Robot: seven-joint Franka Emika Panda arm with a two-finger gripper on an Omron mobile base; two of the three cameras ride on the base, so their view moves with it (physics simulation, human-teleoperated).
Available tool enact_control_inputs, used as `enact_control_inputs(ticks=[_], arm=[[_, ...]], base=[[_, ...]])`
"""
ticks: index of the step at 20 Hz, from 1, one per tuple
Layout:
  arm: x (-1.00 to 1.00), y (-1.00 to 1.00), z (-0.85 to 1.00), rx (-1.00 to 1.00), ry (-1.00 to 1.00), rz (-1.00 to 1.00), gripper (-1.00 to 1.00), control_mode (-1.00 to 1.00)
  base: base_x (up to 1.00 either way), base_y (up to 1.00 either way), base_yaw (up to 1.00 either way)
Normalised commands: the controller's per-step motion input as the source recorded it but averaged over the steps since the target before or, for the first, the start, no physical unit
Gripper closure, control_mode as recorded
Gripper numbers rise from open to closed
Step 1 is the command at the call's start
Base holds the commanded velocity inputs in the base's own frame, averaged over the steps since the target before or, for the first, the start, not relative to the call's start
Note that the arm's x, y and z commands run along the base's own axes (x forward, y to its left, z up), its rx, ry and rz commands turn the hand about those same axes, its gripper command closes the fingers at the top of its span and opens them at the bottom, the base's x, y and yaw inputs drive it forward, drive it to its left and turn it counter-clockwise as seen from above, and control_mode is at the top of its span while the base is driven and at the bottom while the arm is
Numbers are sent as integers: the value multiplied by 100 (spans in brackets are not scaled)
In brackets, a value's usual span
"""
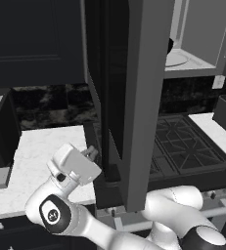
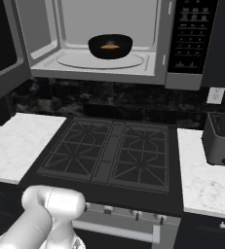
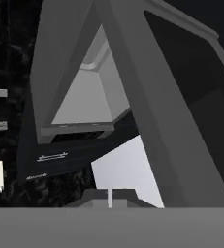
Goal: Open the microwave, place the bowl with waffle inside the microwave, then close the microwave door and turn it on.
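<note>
We look over a dark kitchen: a white marble tabletop (image 2: 16,143) runs to either side of a black gas stove with cast-iron grates (image 2: 111,153), backed by a black speckled wall and dark flat-panelled cupboards (image 1: 33,41).

Above the stove hangs the wide grey-framed microwave (image 2: 104,73), its light grey interior showing. The small shallow round black bowl (image 2: 110,46) sits on the round turntable, towards the back of the cavity, and the round golden-brown waffle (image 2: 109,46) lies inside the bowl.

The large dark glass microwave door with its grey frame (image 1: 141,97) stands swung wide open — in the left base view it juts towards us, edge-on, in front of the stove.

The robot's hand (image 1: 92,153) hovers low over the tabletop left of the stove, just beside the lower part of the open door; its two fingers are together with nothing between them. We cannot tell whether they touch the door.

On the tabletop right of the stove stands a dark box-shaped toaster (image 2: 221,138), with a white wall socket (image 2: 215,95) above it.
</note>
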Motion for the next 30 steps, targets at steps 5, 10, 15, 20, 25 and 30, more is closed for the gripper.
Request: enact_control_inputs(ticks=[5, 10, 15, 20, 25, 30], arm=[[-25, 47, 29, -9, -22, -3, 100, -100], [-8, 54, 19, -11, -1, -12, 100, -100], [-18, 30, 33, -2, 0, -12, 100, -100], [-34, -15, 61, 10, 0, -3, 100, -100], [-40, -62, 66, 23, 0, 0, 100, -100], [-41, -84, 57, 28, 3, -2, 100, -100]], base=[[0, 0, 0], [0, 0, 0], [0, 0, 0], [0, 0, 0], [0, 0, 0], [0, 0, 0]])
